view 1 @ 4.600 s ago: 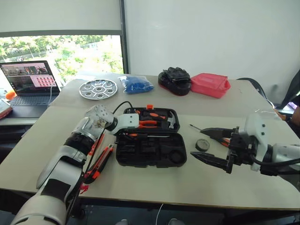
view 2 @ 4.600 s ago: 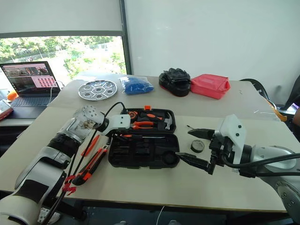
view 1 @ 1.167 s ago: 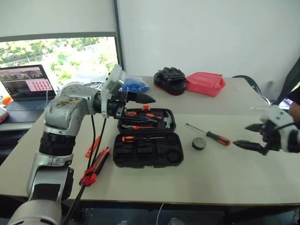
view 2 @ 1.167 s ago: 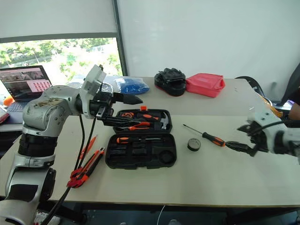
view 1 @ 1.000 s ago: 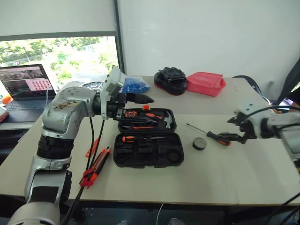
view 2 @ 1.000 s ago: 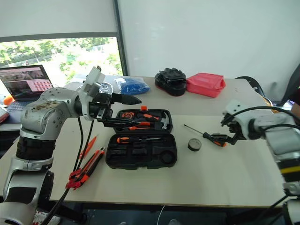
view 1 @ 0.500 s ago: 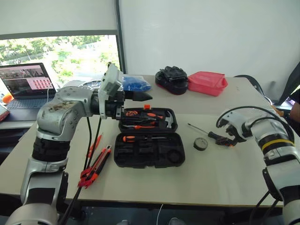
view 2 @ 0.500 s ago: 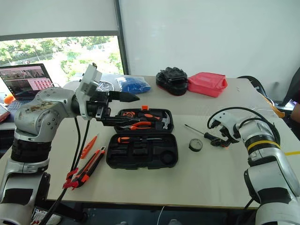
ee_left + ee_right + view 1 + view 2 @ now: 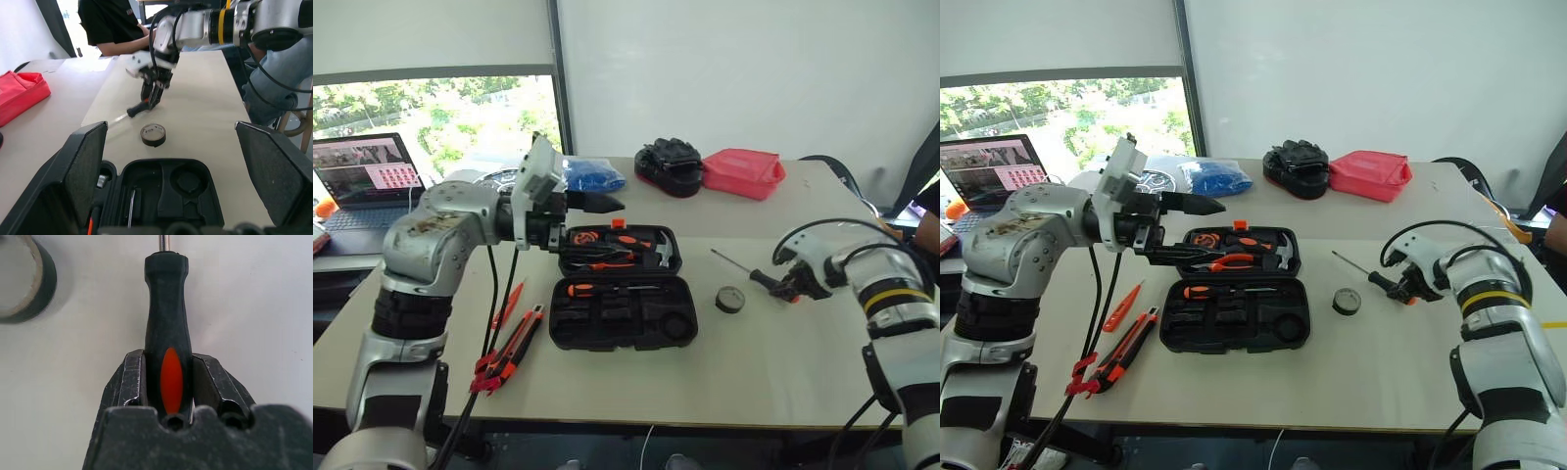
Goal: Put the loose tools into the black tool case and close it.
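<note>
Black plastic tool case [image 9: 623, 311] sits open in the middle of the table [image 9: 734, 382], lid back, with pliers and a hammer in the lid half and one screwdriver already slotted in the front half. Off to its right is the tape roll [image 9: 730, 299], and just past that the right gripper [image 9: 168, 377] has its fingers pinched on the black-and-orange handle of the other screwdriver [image 9: 1379, 281], which it has just lifted off the table. Left gripper [image 9: 1197, 206] hangs above the back edge of the case, fingers spread wide, holding nothing. On the left side of the case lie the utility knife [image 9: 514, 346] and the slim orange tool [image 9: 506, 305].
</note>
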Controlling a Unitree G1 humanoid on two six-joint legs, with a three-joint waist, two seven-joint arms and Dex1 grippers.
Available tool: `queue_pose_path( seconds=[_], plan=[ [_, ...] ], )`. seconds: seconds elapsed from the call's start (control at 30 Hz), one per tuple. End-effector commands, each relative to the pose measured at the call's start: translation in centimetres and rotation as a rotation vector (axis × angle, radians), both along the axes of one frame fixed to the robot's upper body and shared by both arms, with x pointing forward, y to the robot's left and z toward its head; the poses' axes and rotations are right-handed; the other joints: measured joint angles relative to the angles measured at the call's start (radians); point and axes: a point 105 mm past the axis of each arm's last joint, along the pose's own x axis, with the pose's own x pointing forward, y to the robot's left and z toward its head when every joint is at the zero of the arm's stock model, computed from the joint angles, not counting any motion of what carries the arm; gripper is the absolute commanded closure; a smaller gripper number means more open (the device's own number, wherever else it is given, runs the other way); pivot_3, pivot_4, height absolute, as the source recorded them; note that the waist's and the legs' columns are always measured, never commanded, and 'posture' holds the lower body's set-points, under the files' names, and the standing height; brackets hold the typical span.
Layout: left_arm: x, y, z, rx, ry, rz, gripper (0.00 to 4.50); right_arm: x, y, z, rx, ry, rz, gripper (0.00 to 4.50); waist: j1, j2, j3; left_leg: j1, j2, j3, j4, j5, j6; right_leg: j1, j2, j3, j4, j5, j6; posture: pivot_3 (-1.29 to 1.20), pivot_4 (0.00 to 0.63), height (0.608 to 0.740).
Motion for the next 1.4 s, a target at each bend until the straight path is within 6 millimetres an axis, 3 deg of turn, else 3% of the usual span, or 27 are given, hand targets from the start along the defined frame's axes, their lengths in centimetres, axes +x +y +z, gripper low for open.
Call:
queue_pose_path(
  seconds=[0.03,0.13,0.37,0.47,0.73,1.27,1.33,1.4],
  plan=[
    [-0.8,2.5,0.2,0.018,-0.004,0.04,0.0,0.3,4.5,6.1,0.159,-0.131,0.172,3.49,-0.01,0.001,0.001,0.0,0.0,0.0,0.0,0.0,0.0,0.0,0.0,0.0,0.0,0.0,0.0,0.0,0.15,0.74],
    [-1.6,4.2,-0.7,0.079,0.015,0.078,0.0,-0.4,9.0,7.1,0.192,-0.14,0.325,3.49,-0.03,0.002,0.001,0.001,0.001,-0.001,-0.001,0.0,0.0,-0.001,0.002,0.001,0.001,0.0,-0.001,0.0,0.15,0.74],
    [-3.3,7.2,-1.7,0.176,0.067,0.162,0.0,-2.1,17.6,4.8,0.022,-0.152,0.678,3.49,-0.011,0.002,0.002,0.0,0.001,-0.002,-0.001,0.0,0.0,-0.001,0.001,-0.001,0.001,0.0,-0.001,0.0,0.15,0.74],
    [-4.0,7.9,-2.1,0.202,0.079,0.185,0.0,-2.4,20.2,3.8,-0.051,-0.152,0.788,3.49,-0.002,0.002,0.002,-0.001,0.001,-0.001,0.0,0.0,0.0,-0.002,0.0,-0.001,0.001,0.0,-0.001,0.0,0.15,0.74],
    [-4.2,7.5,-2.0,0.202,0.055,0.196,0.0,-2.6,21.3,1.4,-0.114,-0.099,0.854,3.49,0.012,0.0,0.003,-0.003,0.001,-0.001,0.001,0.0,0.0,-0.003,0.0,-0.004,0.001,0.0,-0.001,0.0,0.15,0.74],
    [-3.8,6.5,-1.4,0.192,0.018,0.192,0.0,-1.8,21.0,-0.5,-0.166,-0.084,0.844,3.49,0.003,-0.001,0.003,-0.003,0.001,-0.001,0.0,0.0,0.0,-0.004,0.001,-0.004,0.001,0.0,-0.002,0.0,0.15,0.74],
    [-3.7,6.5,-1.5,0.192,0.018,0.189,0.0,-1.8,21.0,-0.6,-0.169,-0.081,0.848,2.47,0.003,-0.001,0.003,-0.003,0.001,-0.001,0.001,0.0,0.0,-0.004,0.001,-0.004,0.001,0.0,-0.002,0.0,0.15,0.74],
    [-3.7,6.5,-1.5,0.193,0.019,0.188,0.0,-2.0,21.1,-0.4,-0.162,-0.082,0.854,1.92,0.003,-0.001,0.003,-0.003,0.001,-0.001,0.0,0.0,0.0,-0.004,0.001,-0.004,0.001,0.0,-0.002,0.0,0.15,0.74]
  ],
)
